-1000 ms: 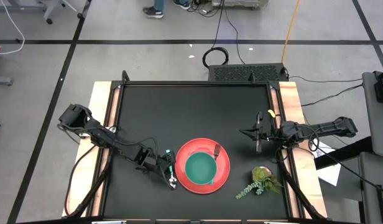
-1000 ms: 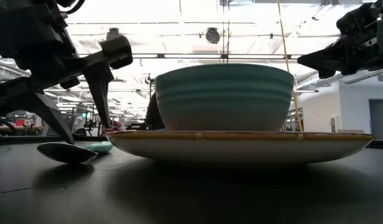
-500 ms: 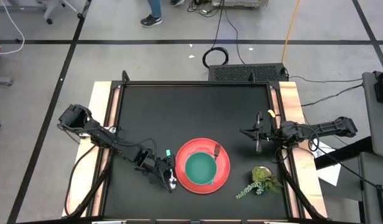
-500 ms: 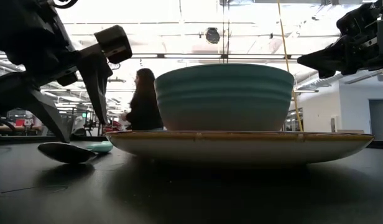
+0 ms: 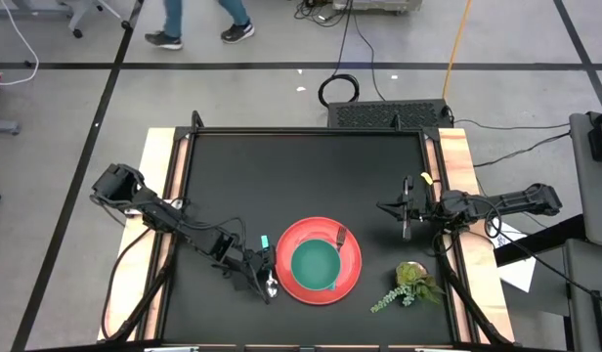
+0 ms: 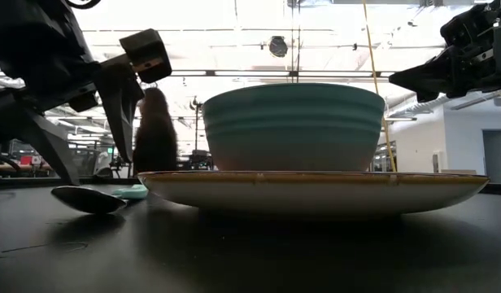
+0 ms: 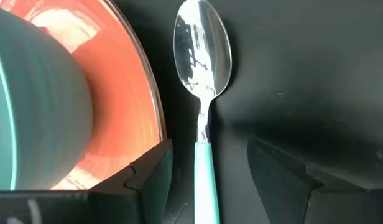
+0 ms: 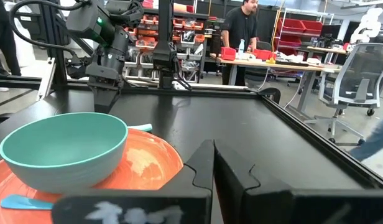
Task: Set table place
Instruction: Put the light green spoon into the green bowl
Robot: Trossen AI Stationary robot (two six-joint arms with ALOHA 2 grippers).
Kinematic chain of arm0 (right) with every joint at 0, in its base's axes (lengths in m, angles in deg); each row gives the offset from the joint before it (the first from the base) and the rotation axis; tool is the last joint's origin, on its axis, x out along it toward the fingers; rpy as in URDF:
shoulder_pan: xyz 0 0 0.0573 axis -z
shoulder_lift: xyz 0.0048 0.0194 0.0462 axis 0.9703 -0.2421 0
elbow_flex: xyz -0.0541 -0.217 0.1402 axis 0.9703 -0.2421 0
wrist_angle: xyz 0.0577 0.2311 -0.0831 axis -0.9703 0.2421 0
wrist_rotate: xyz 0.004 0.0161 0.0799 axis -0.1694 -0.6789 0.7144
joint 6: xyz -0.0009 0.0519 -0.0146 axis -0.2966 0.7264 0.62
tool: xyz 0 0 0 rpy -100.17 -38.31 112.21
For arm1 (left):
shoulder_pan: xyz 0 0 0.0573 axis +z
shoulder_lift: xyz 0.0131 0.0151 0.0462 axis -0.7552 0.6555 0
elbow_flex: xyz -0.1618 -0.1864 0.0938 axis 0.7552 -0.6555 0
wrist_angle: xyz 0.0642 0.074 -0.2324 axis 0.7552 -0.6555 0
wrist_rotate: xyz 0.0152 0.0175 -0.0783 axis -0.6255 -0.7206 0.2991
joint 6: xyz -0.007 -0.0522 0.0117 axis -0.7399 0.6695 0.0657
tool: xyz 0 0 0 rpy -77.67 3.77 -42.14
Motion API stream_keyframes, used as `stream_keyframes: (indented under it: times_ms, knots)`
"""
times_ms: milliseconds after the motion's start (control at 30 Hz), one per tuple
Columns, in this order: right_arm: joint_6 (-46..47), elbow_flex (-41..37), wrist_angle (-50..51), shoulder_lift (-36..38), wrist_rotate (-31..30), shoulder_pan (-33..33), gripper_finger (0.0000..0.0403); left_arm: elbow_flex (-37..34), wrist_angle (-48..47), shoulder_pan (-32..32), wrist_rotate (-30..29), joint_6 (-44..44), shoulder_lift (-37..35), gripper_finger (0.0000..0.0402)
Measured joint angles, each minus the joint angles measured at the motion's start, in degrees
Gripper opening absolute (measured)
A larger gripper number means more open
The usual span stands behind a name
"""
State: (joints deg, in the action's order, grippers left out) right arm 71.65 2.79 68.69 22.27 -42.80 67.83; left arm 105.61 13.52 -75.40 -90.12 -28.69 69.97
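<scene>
The red plate (image 5: 352, 256) lies on the black table (image 5: 301, 176) near its front edge, with the green bowl (image 5: 315, 264) standing on it. A spoon (image 7: 203, 56) with a teal handle (image 7: 204, 180) lies flat on the table just left of the plate; it also shows in the high view (image 5: 269, 279). My left gripper (image 7: 207, 171) is open low over the spoon, one finger on either side of the handle without touching it. My right gripper (image 5: 387, 207) is shut and empty, raised at the table's right, away from the plate.
A small green plant (image 5: 410, 279) lies at the front right of the table. A teal-handled utensil (image 8: 17, 202) rests on the plate beside the bowl. A person walks across the floor beyond the table's far edge (image 5: 198, 20). Bare tabletop lies toward the far edge.
My left gripper has edged a little up and toward the table's near edge, staying open over the spoon, which has not moved. A person has walked past behind the table.
</scene>
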Motion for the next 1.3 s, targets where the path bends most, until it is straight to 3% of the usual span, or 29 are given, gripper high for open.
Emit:
stream_keyframes:
  times_ms: [367,700,1033,1300]
  knots:
    - [0.30,-0.01,0.03,-0.14,-0.02,0.00,0.0000,1.06,1.59,1.22,1.10,0.05,5.91,0.0211]
    - [0.00,0.01,-0.02,-0.14,0.00,0.00,0.0000,3.04,-0.79,2.75,4.22,0.42,6.37,0.0207]
    - [0.00,0.01,-0.02,-0.14,0.00,-0.02,0.0000,3.80,-2.03,5.42,9.11,3.57,6.65,0.0112]
    - [0.00,-0.01,0.00,-0.14,0.00,0.00,0.0000,3.81,-1.87,6.47,9.24,6.13,6.67,0.0042]
